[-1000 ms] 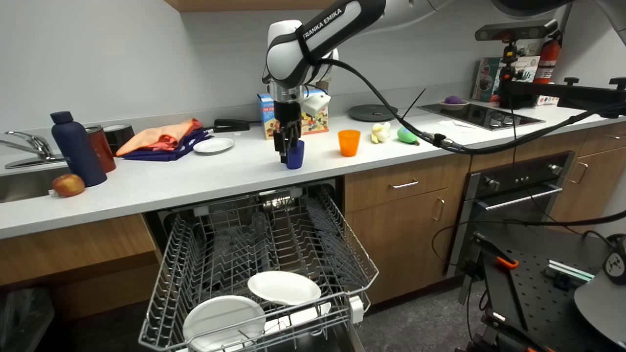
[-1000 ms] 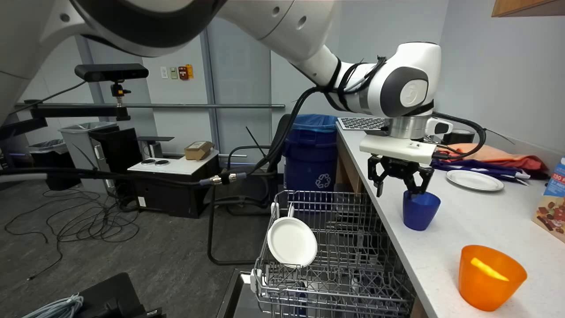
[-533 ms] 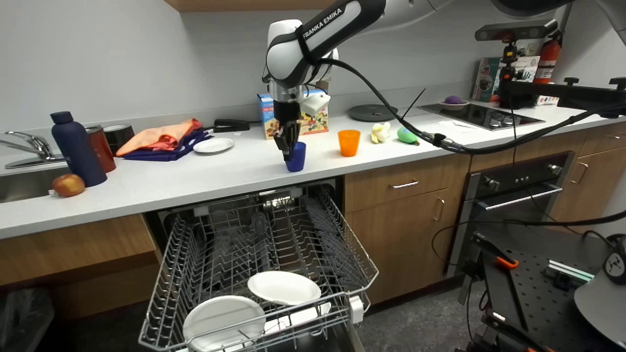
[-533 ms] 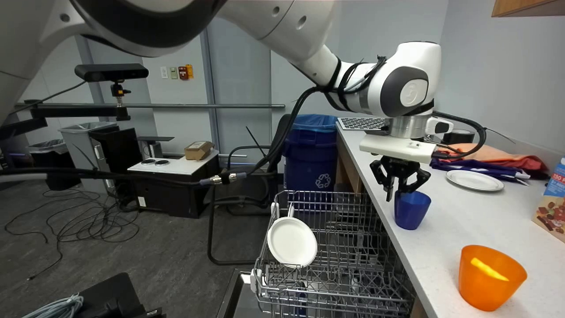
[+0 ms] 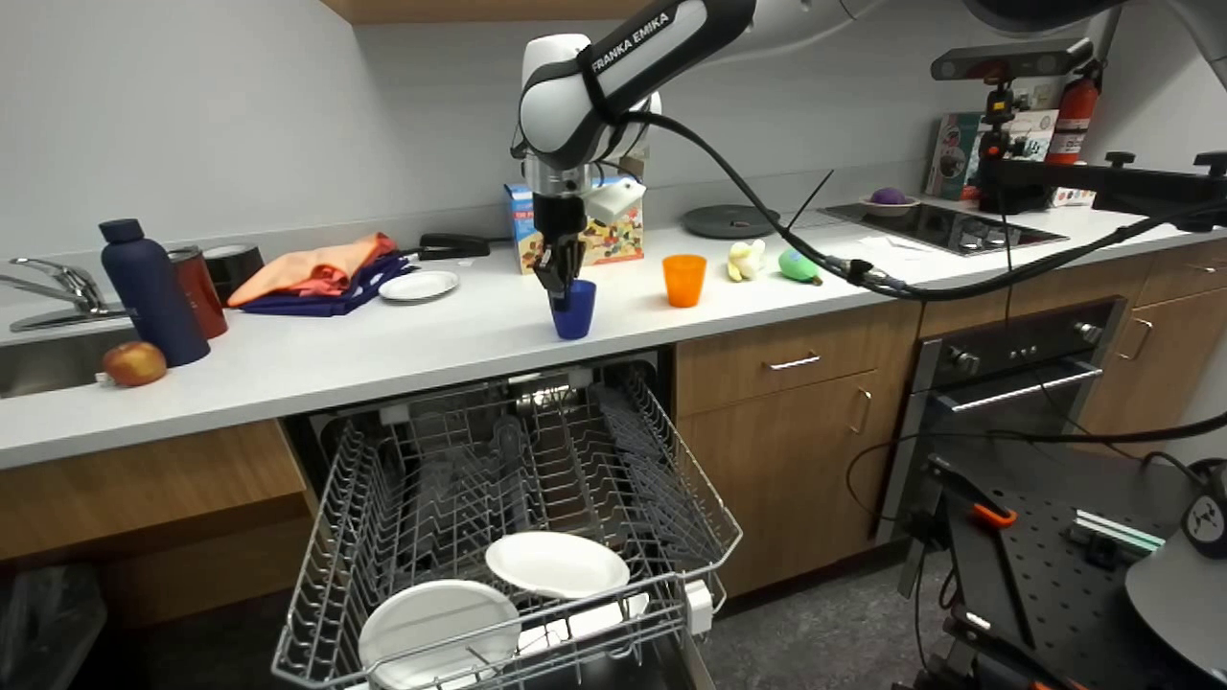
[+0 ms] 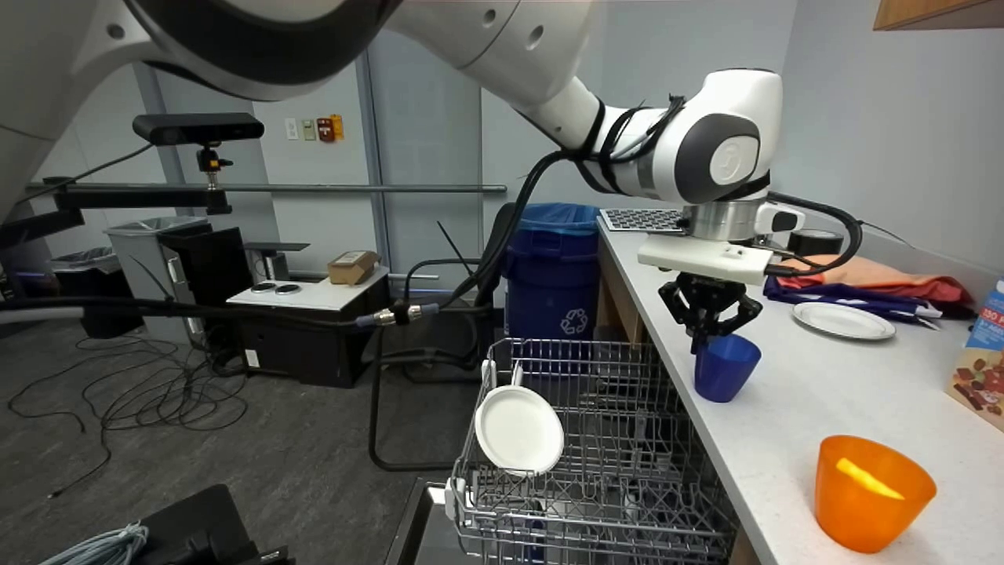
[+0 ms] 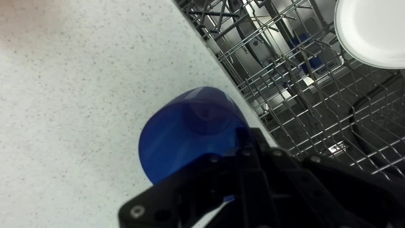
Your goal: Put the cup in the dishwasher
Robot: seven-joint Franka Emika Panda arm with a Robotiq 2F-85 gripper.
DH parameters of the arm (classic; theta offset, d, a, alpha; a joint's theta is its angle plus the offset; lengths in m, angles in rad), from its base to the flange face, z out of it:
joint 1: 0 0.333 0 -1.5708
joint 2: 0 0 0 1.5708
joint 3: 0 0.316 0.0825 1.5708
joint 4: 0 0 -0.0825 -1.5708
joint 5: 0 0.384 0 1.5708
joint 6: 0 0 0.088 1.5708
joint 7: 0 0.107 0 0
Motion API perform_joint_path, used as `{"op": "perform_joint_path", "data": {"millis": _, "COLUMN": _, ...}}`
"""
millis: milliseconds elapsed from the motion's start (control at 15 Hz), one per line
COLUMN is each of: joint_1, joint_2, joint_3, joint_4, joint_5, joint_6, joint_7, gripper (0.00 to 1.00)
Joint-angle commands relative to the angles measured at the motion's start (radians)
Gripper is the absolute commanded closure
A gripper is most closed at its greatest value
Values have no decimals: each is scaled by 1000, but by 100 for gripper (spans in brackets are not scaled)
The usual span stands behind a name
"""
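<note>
Grasp looks done: blue tapered plastic cup (image 5: 574, 311) at the near edge of the white counter (image 5: 383, 350).

The black gripper (image 7: 252, 135) clamps its wall between the jaws; next should come a lift, then lowering into the grey wire-rack dishwasher (image 5: 575, 470).

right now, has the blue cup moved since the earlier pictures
Yes: in an exterior view the blue cup has shifted left, nearer the front edge of the counter and farther from the orange cup.
</note>
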Motion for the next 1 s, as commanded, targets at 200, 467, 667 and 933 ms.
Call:
{"op": "perform_joint_path", "data": {"millis": 200, "joint_1": 35, "joint_2": -41, "joint_3": 40, "joint_4": -26, "joint_5": 20, "joint_6": 19, "joint_7": -22, "gripper": 99}}
{"op": "perform_joint_path", "data": {"millis": 467, "joint_1": 72, "joint_2": -79, "joint_3": 75, "joint_4": -78, "joint_5": 13, "joint_6": 35, "joint_7": -58, "gripper": 99}}
{"op": "perform_joint_path", "data": {"millis": 667, "joint_1": 90, "joint_2": -93, "joint_3": 91, "joint_4": -94, "joint_5": 4, "joint_6": 24, "joint_7": -108, "gripper": 99}}
{"op": "perform_joint_path", "data": {"millis": 933, "joint_1": 105, "joint_2": -108, "joint_3": 90, "joint_4": -115, "joint_5": -15, "joint_6": 17, "joint_7": -163, "gripper": 99}}
